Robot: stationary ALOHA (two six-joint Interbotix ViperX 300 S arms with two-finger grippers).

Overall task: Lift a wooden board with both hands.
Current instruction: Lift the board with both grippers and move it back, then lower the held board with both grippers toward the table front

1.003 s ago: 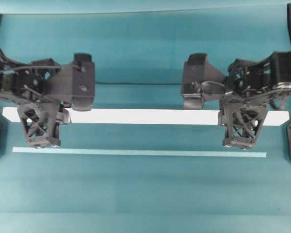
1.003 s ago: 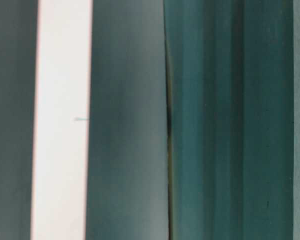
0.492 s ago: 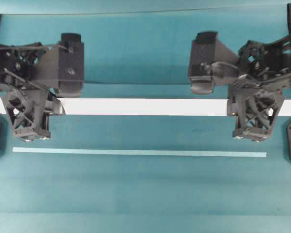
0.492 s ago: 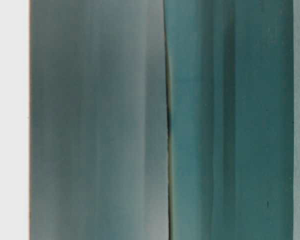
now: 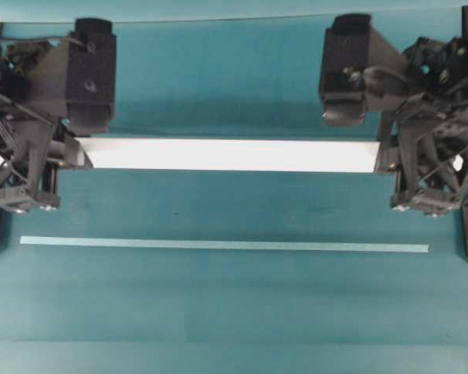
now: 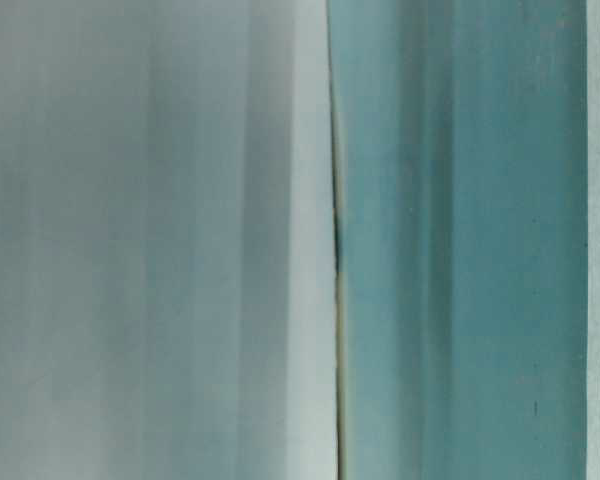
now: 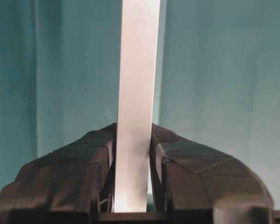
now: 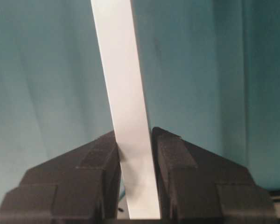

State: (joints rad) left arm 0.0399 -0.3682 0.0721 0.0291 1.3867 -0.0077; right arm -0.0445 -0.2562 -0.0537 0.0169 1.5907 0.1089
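Since the earlier overhead picture, both arms and the wooden board (image 5: 230,154) have shifted toward twelve o'clock in that view, and the arms have spread outward toward nine and three o'clock; in the table-level view the white band seen before has gone from the picture, and only blurred grey and teal remain.

Largest is the teal desk (image 5: 234,312), which fills the overhead view. Wide bare surface is seen from the pale teal strip (image 5: 225,245) down to the six o'clock edge, and more lies between the board and the twelve o'clock edge. The strip lies flat and parallel to the board, at six o'clock of it and well apart.

The board runs from nine to three o'clock across the middle of the overhead view, both its ends hidden under the arms.

The left pincer (image 7: 133,154) is closed narrowly on the board's nine o'clock end; in the left wrist view the plank stands between the two black fingers (image 7: 91,161), touched on both faces. The right pincer (image 8: 134,149) is likewise clamped on the three o'clock end, the plank pressed between its fingers (image 8: 175,158) and running away toward twelve o'clock with a slight lean.
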